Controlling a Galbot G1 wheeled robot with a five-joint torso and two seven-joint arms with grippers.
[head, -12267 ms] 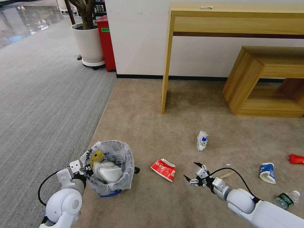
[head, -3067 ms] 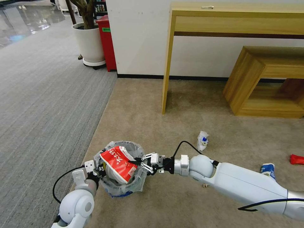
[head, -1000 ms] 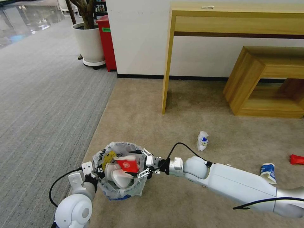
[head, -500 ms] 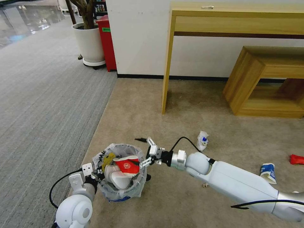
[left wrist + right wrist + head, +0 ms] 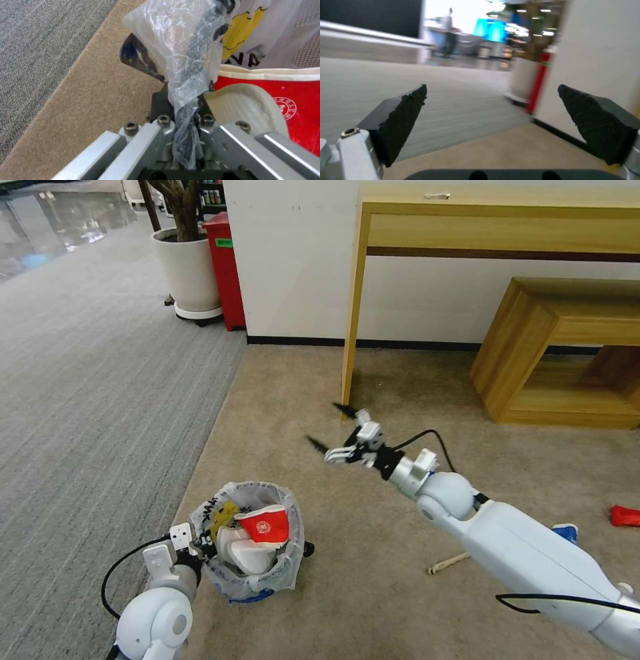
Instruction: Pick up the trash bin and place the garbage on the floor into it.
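The trash bin point(image 5: 257, 573), lined with a crinkly white bag, stands on the beige floor point(image 5: 300, 400) at the lower left. It holds a red-white carton point(image 5: 263, 527) and white slippers point(image 5: 241, 559). My left gripper point(image 5: 200, 545) is shut on the bin's left rim. In the left wrist view the left gripper point(image 5: 181, 100) pinches rim and bag point(image 5: 186, 37), with the carton point(image 5: 283, 100) beside it. My right gripper point(image 5: 329, 427) hangs open and empty in the air beyond the bin. Nothing lies between the right gripper's point(image 5: 500, 120) spread fingers. A wooden stick point(image 5: 448, 563), a red wrapper point(image 5: 625, 515) and a blue-white cup point(image 5: 567, 528) lie on the floor.
A tall wooden desk's leg point(image 5: 350, 333) stands just beyond the right gripper. A low wooden bench point(image 5: 553, 347) sits at the right. A white planter point(image 5: 187, 273) and a red cabinet point(image 5: 223, 267) stand at the back left, by the grey ribbed carpet point(image 5: 100, 380).
The right gripper let the red-white carton go into the bin, then lifted and swung away toward the desk leg, staying open. The left gripper and the bin have hardly moved.
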